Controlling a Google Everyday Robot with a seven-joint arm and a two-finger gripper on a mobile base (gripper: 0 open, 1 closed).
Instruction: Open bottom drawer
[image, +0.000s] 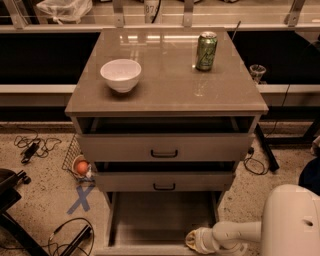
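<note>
The bottom drawer (162, 215) of the grey-brown cabinet (165, 95) stands pulled far out, and its plain flat grey inside shows. Its front panel (150, 250) lies at the lower edge of the view, and its handle is out of view. My gripper (194, 241) reaches in from the lower right on a white arm (232, 232). It sits at the right end of that front panel. The middle drawer (165, 181) and the top drawer (165, 147) each stand slightly open, with black bar handles.
A white bowl (121, 75) and a green can (206, 51) stand on the cabinet top. On the floor at the left are a wire basket with an orange ball (81, 167), a blue tape cross (81, 199), cables (32, 146) and a black chair base (10, 210).
</note>
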